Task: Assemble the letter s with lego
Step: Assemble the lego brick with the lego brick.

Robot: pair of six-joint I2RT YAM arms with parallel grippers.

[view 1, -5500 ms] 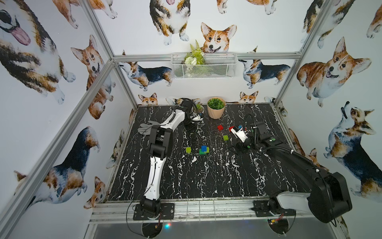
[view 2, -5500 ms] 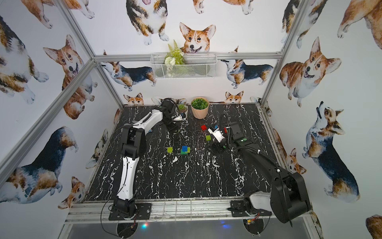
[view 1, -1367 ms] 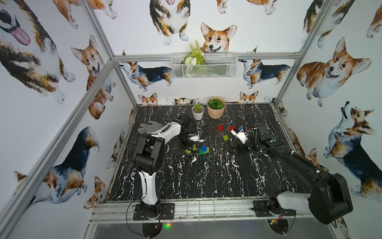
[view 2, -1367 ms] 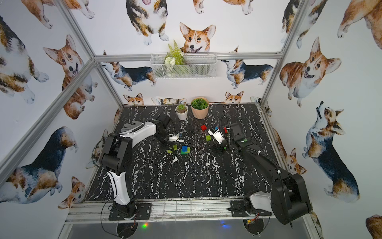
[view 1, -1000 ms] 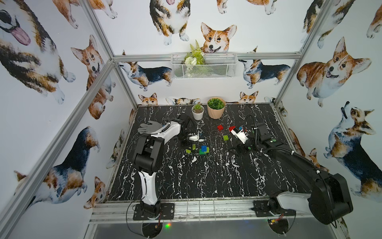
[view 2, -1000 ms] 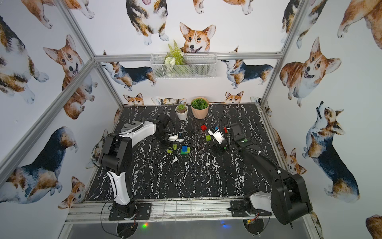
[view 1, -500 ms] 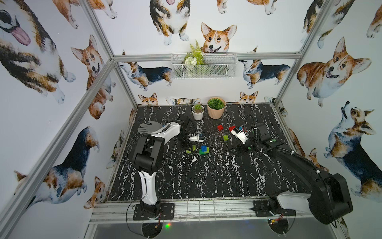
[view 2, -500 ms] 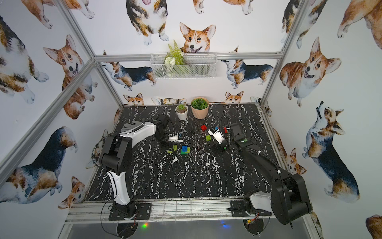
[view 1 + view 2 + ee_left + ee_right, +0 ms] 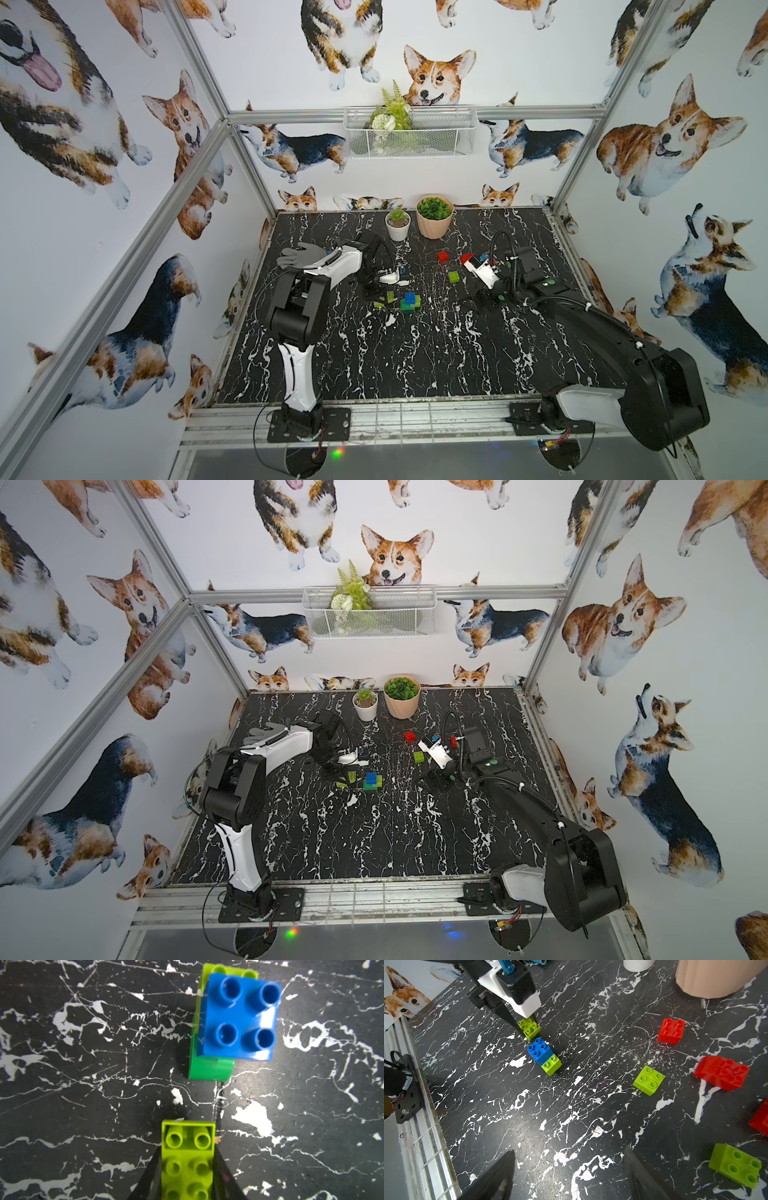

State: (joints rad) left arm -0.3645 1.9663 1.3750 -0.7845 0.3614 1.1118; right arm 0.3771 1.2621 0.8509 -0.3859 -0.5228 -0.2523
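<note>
My left gripper (image 9: 188, 1153) is shut on a lime green lego brick (image 9: 188, 1169), low over the table. Two lower lime studs (image 9: 188, 1138) show at the brick's far end. In both top views the held brick (image 9: 390, 296) (image 9: 352, 776) sits just left of a blue brick (image 9: 410, 297) (image 9: 538, 1051) stacked on green bricks (image 9: 209, 1069). My right gripper (image 9: 569, 1178) hangs open and empty over bare table, right of the stack. Loose lego near it: a lime brick (image 9: 454, 276), red bricks (image 9: 670, 1030) (image 9: 721, 1073), another lime brick (image 9: 735, 1165).
A small white pot (image 9: 397, 226) and a larger tan pot (image 9: 434, 216) stand at the back of the black marble table (image 9: 374, 353). A grey glove (image 9: 301, 255) lies on the table behind the left arm. A third red brick (image 9: 761, 1120) is at the right wrist view's edge.
Over the last second nothing visibly moves. Since the earliest frames my left arm has come forward from the pots to the blue stack; the right arm has stayed put.
</note>
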